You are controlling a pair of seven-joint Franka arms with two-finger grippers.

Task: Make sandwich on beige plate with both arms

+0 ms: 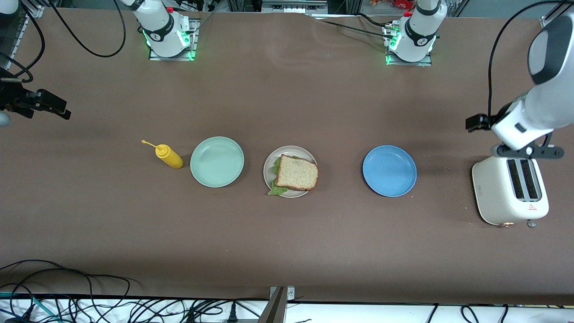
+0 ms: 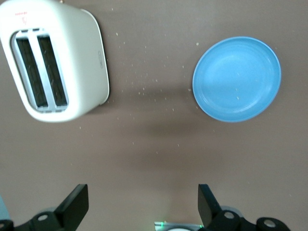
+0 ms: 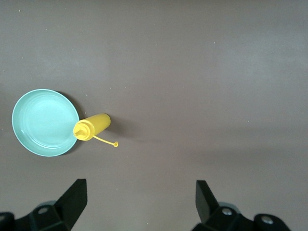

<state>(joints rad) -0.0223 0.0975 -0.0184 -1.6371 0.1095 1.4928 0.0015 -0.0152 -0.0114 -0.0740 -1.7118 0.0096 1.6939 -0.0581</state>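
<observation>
The right gripper [image 3: 138, 204] is hanging high over bare tabletop at the right arm's end of the table, its black fingers [image 3: 73, 199] spread wide and gripping nothing; in the front view it is only partly showing at the edge. The brown table [image 1: 287, 242] is carrying a row of things. The yellow squeeze bottle [image 1: 168, 155] is standing just beside the mint-green plate [image 1: 217, 161], its thin capped tip trailing toward the right arm's end. Next along, the beige plate [image 1: 269, 172] is sitting at the middle of the row, well apart from both grippers; the sandwich [image 1: 296, 172] is lying on it, a tan bread slice with brown crust on top and a ruffled green lettuce leaf [image 1: 276, 189] poking out past the rim on the side nearer the front camera. The blue plate [image 1: 389, 171] is lying farther toward the left arm's end, with pale crumbs scattered near it. The white two-slot toaster [image 1: 509, 190] is standing at that end, a small red mark and writing too small to read on its top. The left gripper [image 2: 143, 207] is hovering over the table beside the toaster, its fingers [image 2: 208, 202] released and wide apart. Each arm base is bearing a round black emblem, unreadable.
</observation>
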